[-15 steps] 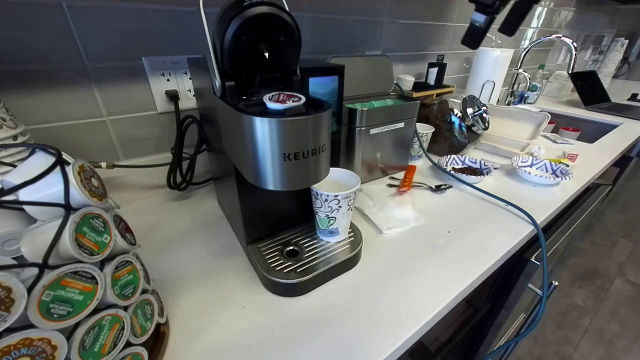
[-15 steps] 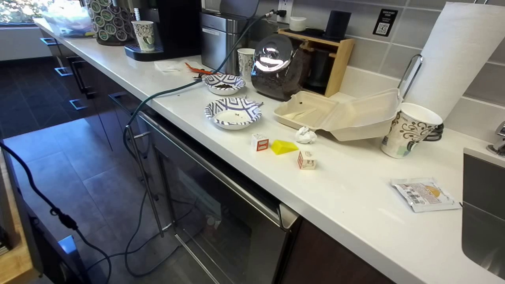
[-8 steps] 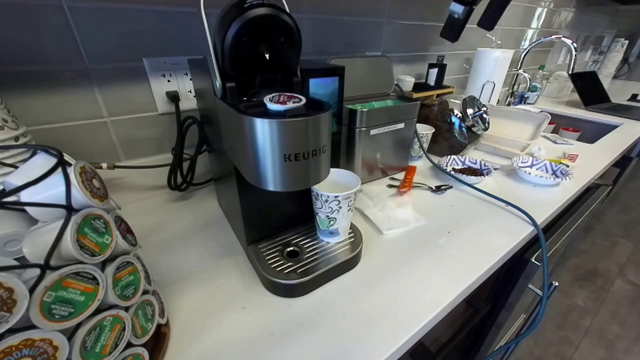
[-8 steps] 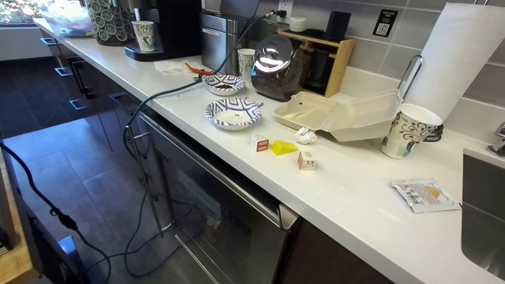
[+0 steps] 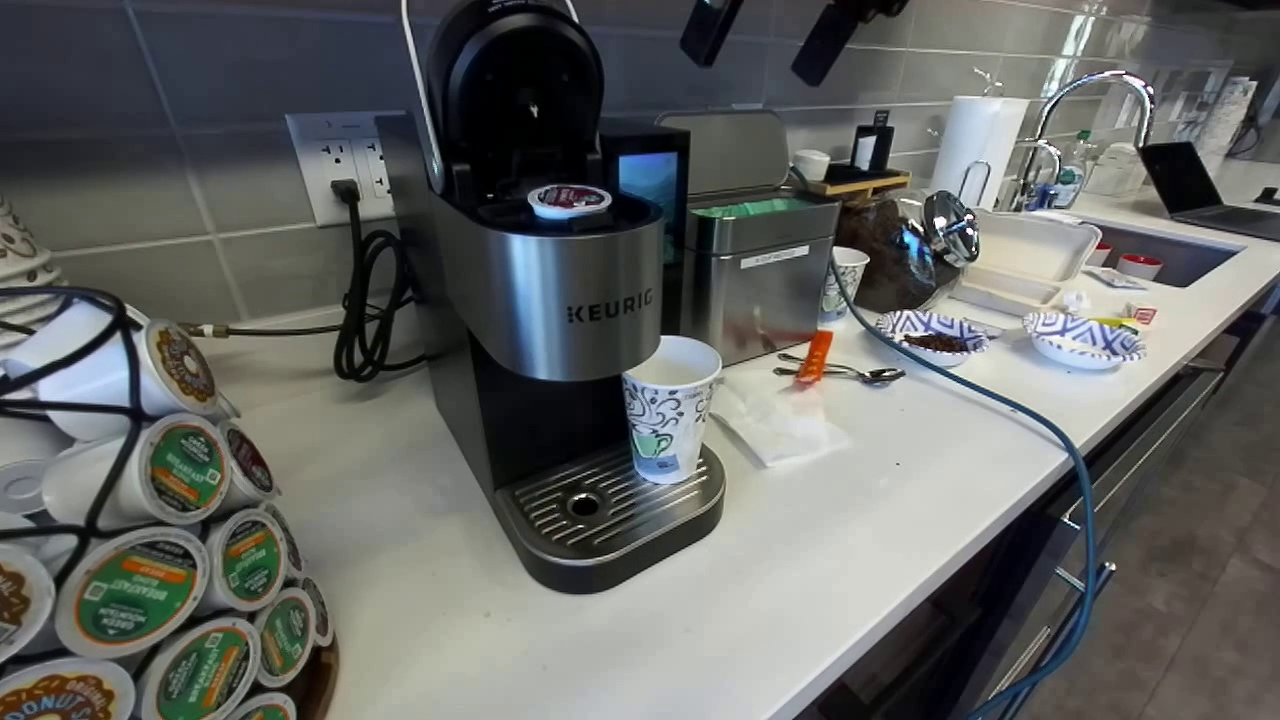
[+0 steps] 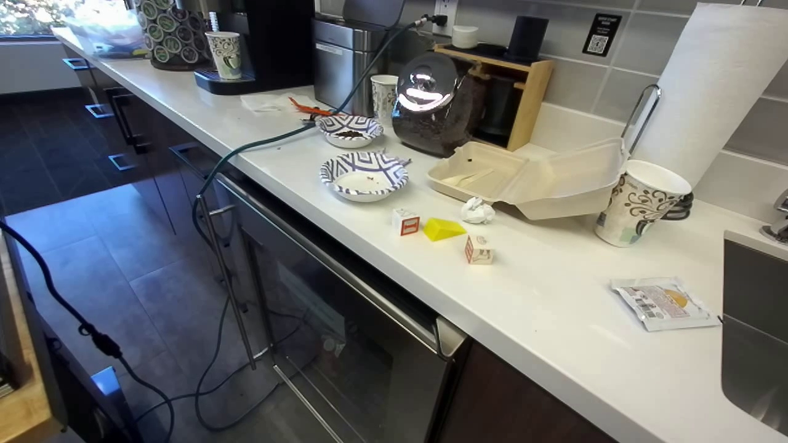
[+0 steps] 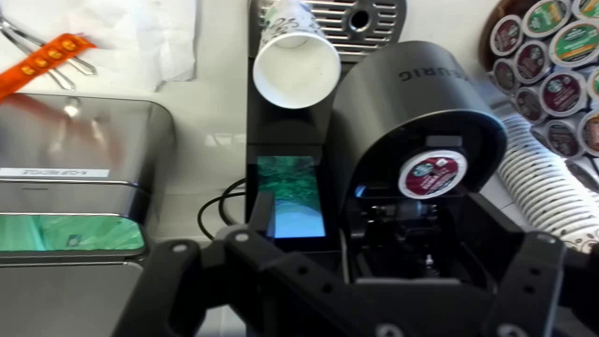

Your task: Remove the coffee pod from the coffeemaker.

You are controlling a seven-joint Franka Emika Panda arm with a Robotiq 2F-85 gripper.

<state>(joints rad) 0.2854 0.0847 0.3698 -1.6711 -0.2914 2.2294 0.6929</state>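
Hovering near the coffeemaker [image 5: 530, 300] (pod [image 7: 433, 174] in it), the hand [image 5: 754, 63] gapes wide.

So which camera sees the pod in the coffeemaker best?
The wrist view: it faces the pod almost straight on, so even its green logo shows. An exterior view shows the pod's lid looking squashed, at a slant. In an exterior view the coffeemaker is cut off at the top, so that pod doesn't show.
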